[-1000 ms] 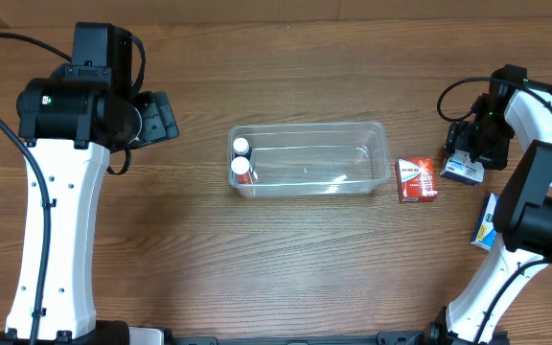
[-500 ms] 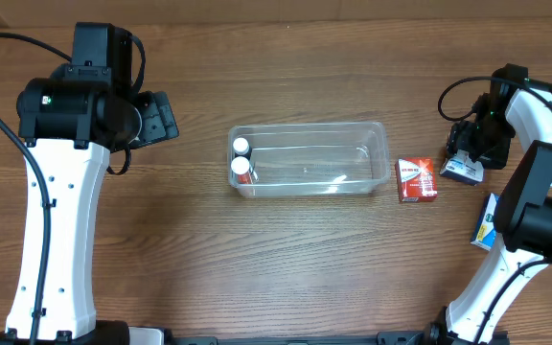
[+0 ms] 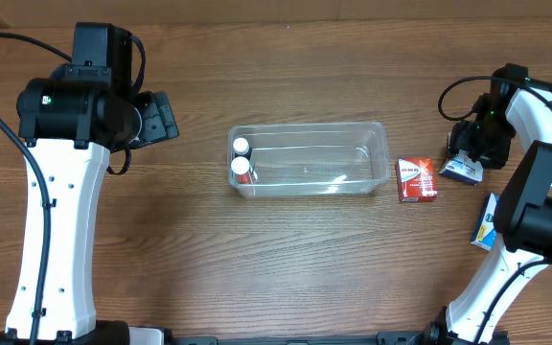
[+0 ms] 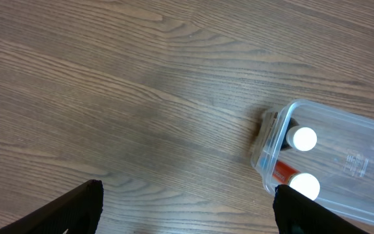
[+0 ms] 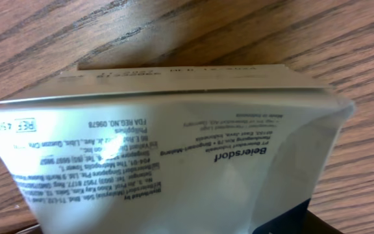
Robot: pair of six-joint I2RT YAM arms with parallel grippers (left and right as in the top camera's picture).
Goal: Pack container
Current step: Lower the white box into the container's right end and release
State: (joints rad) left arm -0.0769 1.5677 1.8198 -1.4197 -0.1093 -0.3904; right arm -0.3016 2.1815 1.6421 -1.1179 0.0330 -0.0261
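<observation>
Seen from overhead, shows the container whole at the middle of the tabletop, long side parallel to the far edge, with two white-capped bottles side by side in its left end. Shows too a red box on the wood just beside its right end, a white and blue box further toward the right edge, and a blue and yellow box at the right edge, partly hidden behind the right arm. From the left wrist, catches only the left end of the container, both caps bright inside the clear wall, and bare wood around it. From the right wrist, fills almost wholly with one white face of the white and blue box, small print running upside down, wood grain behind. Places the left gripper toward the far left corner, well apart from the container, at the end of an arm reaching up from the near left corner, black fingers spread wide with only table between. Places the right gripper down at the white and blue box, arm bent in from the near right corner; cannot tell whether clamped on the box or merely around it, with the fingers out of sight in both views. Gives brown wood grain as the only surface, out to every picture edge.
</observation>
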